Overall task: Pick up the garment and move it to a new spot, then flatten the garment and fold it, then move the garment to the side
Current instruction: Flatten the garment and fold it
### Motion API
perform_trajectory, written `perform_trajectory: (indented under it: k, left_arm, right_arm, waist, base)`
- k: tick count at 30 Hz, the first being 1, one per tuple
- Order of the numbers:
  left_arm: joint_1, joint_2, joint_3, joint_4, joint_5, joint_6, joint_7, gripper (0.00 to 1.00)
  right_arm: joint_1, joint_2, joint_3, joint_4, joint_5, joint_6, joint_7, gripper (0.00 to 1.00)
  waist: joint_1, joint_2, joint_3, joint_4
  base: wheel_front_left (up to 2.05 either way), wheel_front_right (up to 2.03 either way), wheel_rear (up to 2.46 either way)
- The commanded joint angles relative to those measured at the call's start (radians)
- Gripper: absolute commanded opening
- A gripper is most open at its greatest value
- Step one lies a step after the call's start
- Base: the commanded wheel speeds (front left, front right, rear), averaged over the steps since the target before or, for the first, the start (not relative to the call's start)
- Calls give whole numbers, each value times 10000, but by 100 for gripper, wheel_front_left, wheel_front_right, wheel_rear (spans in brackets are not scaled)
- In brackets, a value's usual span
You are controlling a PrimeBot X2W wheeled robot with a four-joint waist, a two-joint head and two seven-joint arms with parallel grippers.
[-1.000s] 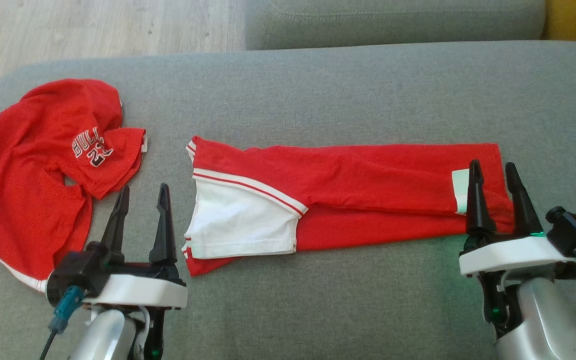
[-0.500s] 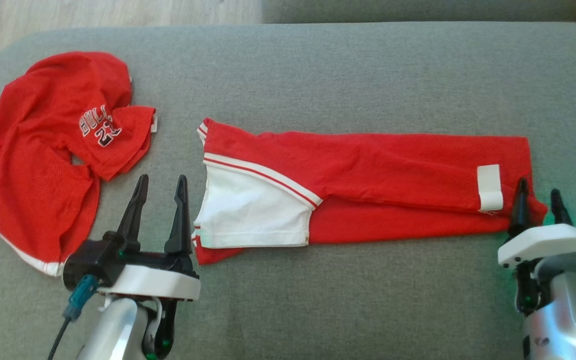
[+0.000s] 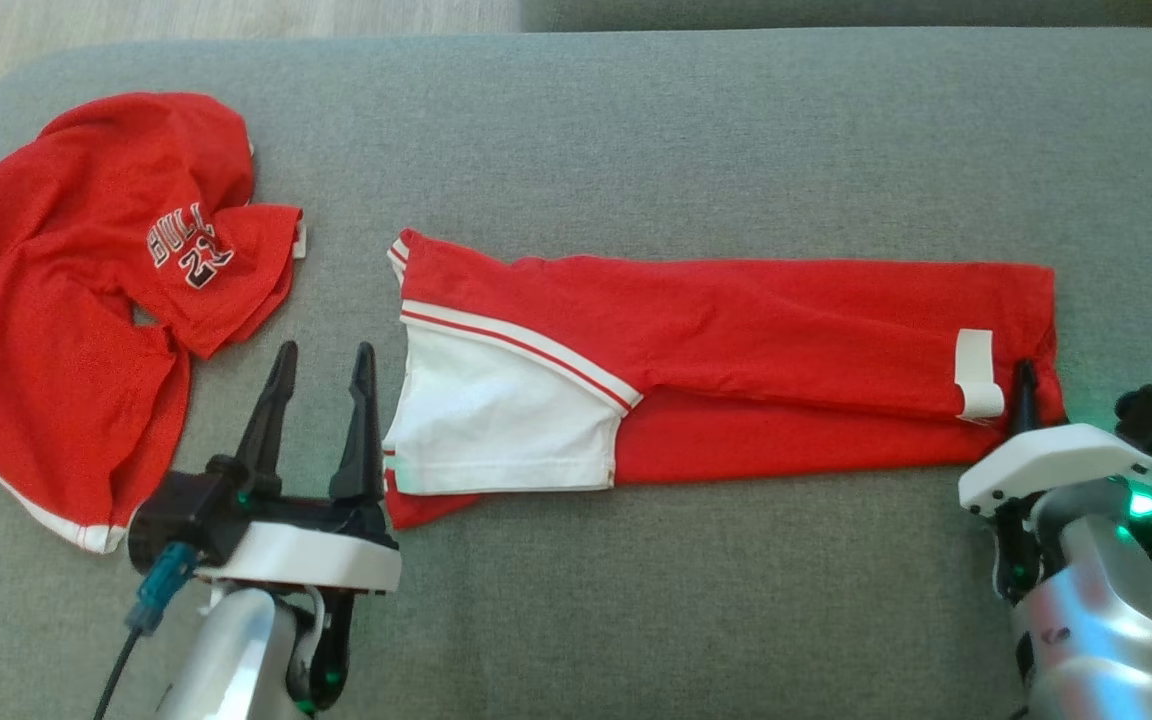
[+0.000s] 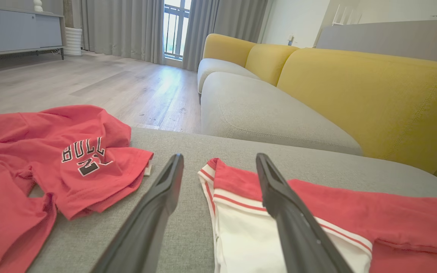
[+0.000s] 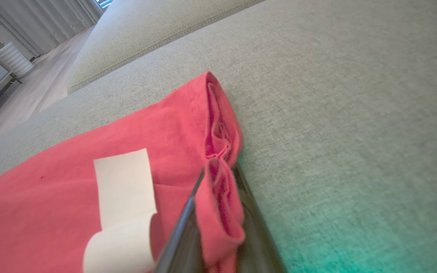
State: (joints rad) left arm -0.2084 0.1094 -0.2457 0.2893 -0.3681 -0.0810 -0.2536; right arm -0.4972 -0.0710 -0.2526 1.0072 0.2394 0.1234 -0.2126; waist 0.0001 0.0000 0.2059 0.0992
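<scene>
A crumpled red jersey lies at the far left of the grey cushion, apart from the work. The left gripper hovers with jaws released, just beside the garment's white-panelled end. The garment lies flat mid-cushion, long axis running left to right. The right gripper is clenched on the right-end hem, beside the white tag. The likely fold carries that end leftward along the axis, so the right arm leads.
</scene>
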Motion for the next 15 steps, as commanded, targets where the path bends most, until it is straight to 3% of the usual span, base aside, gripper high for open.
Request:
perform_trajectory:
  k: [1, 6, 15]
  left_arm:
    - [-431, 43, 491, -245, 131, -48, -82, 100]
    - [-388, -24, 651, -229, 224, -121, -82, 100]
    - [-278, -162, 808, -206, 258, -242, -82, 100]
  right_arm:
    - [0, 208, 368, 217, -49, 73, -51, 0]
    - [-110, 106, -740, 4, -1204, 73, -323, 0]
    - [-252, -207, -3534, -1457, -3257, 73, -194, 0]
  waist:
    - [-1, 0, -21, -40]
    - [-1, 0, -143, -127]
    - [-1, 0, -378, -173]
  base:
    - [0, 0, 0]
    - [0, 0, 0]
    - [0, 0, 0]
